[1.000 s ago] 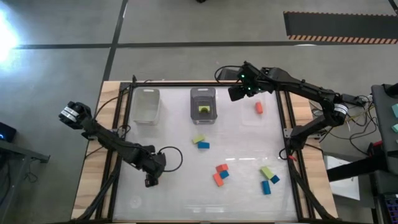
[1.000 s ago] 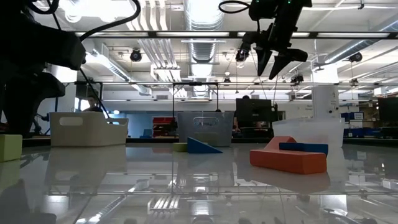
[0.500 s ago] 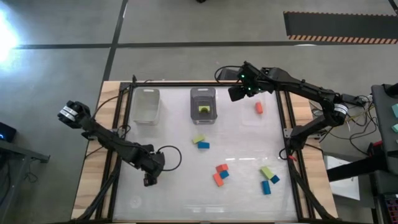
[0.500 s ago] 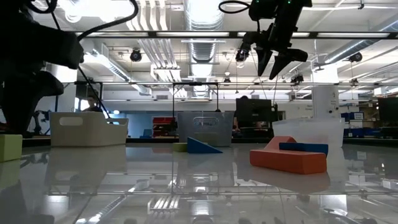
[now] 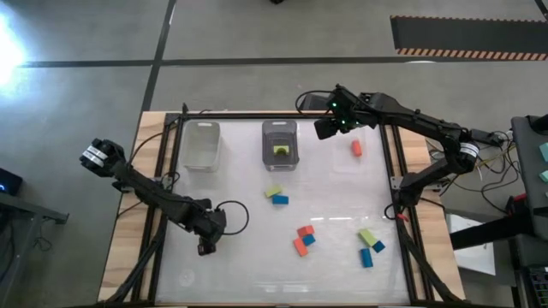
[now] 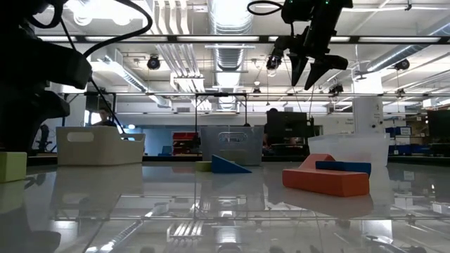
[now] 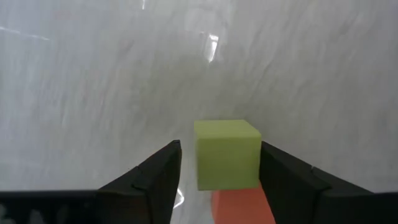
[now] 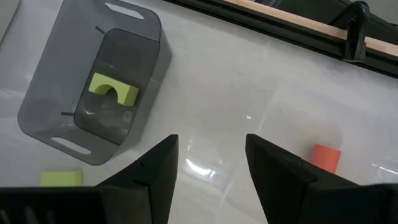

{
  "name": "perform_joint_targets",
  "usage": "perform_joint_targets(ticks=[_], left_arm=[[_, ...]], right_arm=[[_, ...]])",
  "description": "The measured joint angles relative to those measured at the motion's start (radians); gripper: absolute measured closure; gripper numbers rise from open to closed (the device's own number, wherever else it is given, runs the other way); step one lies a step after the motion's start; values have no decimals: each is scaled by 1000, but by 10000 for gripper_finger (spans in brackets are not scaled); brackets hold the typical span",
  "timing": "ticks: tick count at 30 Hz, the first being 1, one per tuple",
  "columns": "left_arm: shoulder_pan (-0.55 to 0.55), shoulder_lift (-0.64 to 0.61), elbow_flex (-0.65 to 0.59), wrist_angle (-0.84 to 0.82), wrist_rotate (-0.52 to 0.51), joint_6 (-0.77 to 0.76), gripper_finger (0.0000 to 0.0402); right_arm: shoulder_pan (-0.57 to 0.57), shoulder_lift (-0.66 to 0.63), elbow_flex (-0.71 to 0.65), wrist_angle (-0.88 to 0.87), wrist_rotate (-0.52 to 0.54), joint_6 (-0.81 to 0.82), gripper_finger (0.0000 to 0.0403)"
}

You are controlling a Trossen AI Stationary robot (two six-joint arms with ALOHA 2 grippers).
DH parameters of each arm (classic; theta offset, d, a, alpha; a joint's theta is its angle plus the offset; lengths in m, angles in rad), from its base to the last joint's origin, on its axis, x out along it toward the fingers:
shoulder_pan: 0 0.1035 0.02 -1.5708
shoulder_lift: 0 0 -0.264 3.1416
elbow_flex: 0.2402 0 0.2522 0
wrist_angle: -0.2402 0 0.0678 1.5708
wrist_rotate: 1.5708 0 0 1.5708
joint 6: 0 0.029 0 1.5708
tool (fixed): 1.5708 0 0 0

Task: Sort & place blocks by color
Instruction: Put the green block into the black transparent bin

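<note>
The left gripper point(image 7: 214, 180) sat low over the near-left table, jaws apart around a green block point(image 7: 227, 153) beside an orange one point(image 7: 244, 204). The right gripper point(image 8: 208, 165) hovered empty and spread between the grey bin point(image 8: 93, 87) and a far-right orange block point(image 8: 324, 157). Closing on the green looked next.

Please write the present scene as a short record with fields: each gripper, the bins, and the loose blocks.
left gripper: low over the table's left front, open, a lime green cube and an orange-red block between its fingers
right gripper: raised at the back, open, empty
grey clear bin: holds one lime green arch block
white clear bin: contents cannot tell
loose orange-red cylinder: back right
</note>
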Motion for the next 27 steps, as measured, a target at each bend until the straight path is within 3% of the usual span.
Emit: perform_joint_targets(ticks=[7,13,21,27], left_arm=[[0,0,0,0,-4,1,276],[5,-29,10,-7,-4,0,281],[97,-197,38,-18,-9,-4,278],[262,-376,46,-4,-13,-4,277]], right_arm=[[0,0,0,0,0,0,225],[5,-2,0,0,0,-39,225],[80,-52,0,96,0,-125,225],[193,-77,0,352,0,-239,225]])
